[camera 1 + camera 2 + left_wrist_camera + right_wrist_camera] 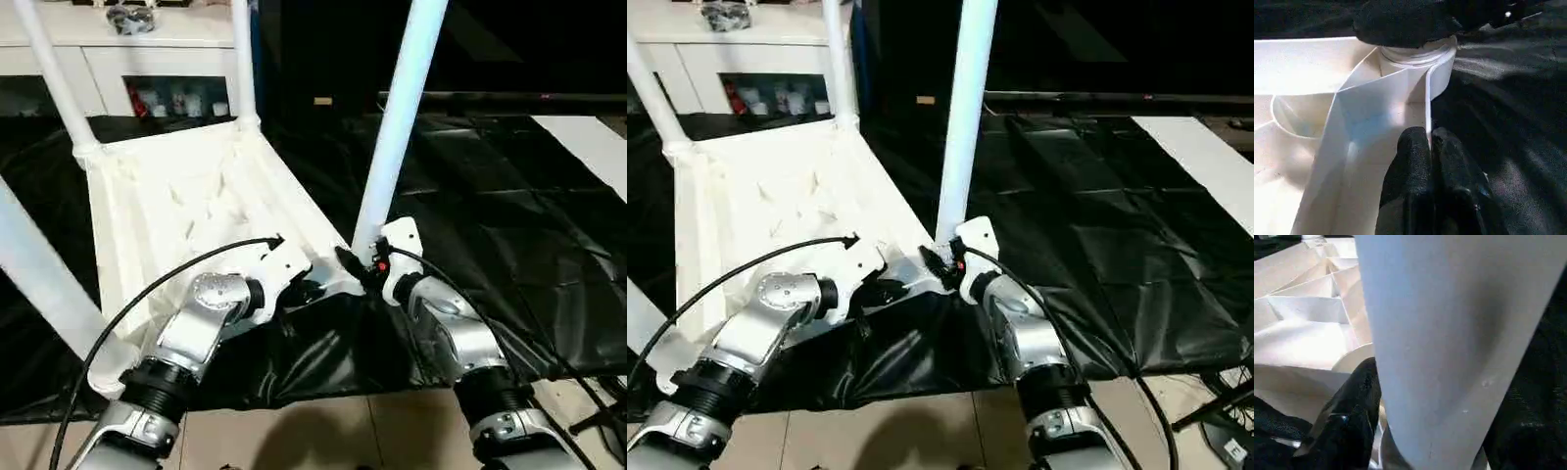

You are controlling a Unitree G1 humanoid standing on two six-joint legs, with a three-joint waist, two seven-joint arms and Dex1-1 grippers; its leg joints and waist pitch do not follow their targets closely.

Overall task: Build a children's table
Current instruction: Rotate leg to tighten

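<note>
The tabletop (186, 211) lies underside-up on the black sheet (490, 225), three legs standing. My right end effector (361, 266) is closed around the base of the fourth leg (397, 127) at its 4 o'clock corner socket. My left end effector (1431, 161) pinches the tabletop's rim beside it; next I judge that leg needs pressing fully home.

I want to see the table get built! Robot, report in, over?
Left pincer shut on tabletop rim. Right pincer clamped around near leg at its corner socket. Four legs standing upright. Nothing blocking.
</note>
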